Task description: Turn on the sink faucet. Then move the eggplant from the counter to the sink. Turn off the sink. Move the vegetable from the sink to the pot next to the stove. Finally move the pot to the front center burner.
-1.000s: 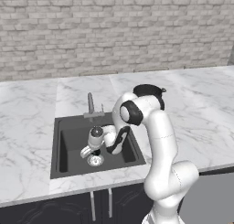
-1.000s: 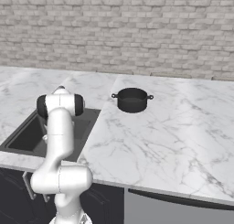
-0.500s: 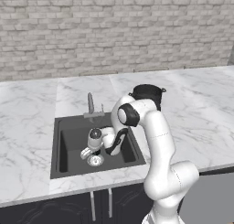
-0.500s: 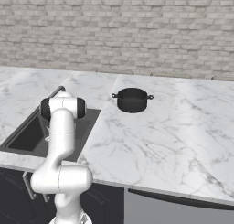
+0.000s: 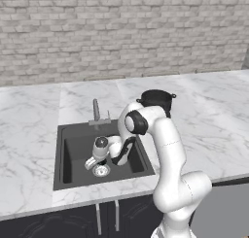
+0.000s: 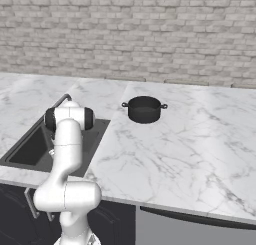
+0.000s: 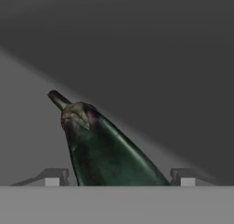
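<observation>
We see the hand [image 7: 117, 181] low inside the sink [image 5: 73, 149], just above its round drain [image 5: 101, 171]. The eggplant [image 7: 103, 147] lies between its two fingers [image 7: 51, 177], stem pointing away. A gap shows on each side of it, so the fingers stand apart and we cannot say that they touch it. Behind the sink, the sink faucet [image 5: 96, 110] stands upright on the white marble table [image 5: 29, 120]. To the right of the sink, a black pot [image 6: 144, 109] rests on the table.
</observation>
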{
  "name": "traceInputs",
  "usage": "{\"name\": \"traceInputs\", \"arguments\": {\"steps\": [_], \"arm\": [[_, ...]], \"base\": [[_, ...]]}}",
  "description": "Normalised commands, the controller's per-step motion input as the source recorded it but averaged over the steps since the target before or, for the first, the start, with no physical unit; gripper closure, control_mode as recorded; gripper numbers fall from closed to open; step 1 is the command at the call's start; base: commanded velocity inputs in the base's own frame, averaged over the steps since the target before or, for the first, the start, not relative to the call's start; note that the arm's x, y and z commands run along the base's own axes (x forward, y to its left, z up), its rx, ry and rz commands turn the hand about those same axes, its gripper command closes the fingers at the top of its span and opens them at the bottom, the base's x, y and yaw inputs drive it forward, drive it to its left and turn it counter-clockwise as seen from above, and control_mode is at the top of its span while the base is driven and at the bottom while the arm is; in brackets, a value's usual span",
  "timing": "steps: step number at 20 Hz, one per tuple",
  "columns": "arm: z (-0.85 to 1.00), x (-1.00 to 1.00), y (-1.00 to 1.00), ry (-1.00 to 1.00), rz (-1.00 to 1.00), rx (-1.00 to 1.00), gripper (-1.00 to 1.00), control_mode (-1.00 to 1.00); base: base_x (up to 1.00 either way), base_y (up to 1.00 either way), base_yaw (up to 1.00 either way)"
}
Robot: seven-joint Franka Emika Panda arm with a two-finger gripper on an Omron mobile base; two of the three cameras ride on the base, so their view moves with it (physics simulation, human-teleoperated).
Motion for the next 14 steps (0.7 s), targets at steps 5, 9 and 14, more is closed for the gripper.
{"name": "traceInputs", "arguments": {"steps": [5, 9, 14], "arm": [[-0.07, -0.02, 0.0, 0.0, 0.0, 0.0, 1.0, -1.0], [0.03, -0.14, -0.09, 0.0, -0.04, 0.0, 1.0, -1.0], [0.36, -0.31, -0.09, 0.0, -0.06, 0.0, 1.0, -1.0]], "base": [[0.0, 0.0, 0.0], [0.0, 0.0, 0.0], [0.0, 0.0, 0.0]]}}
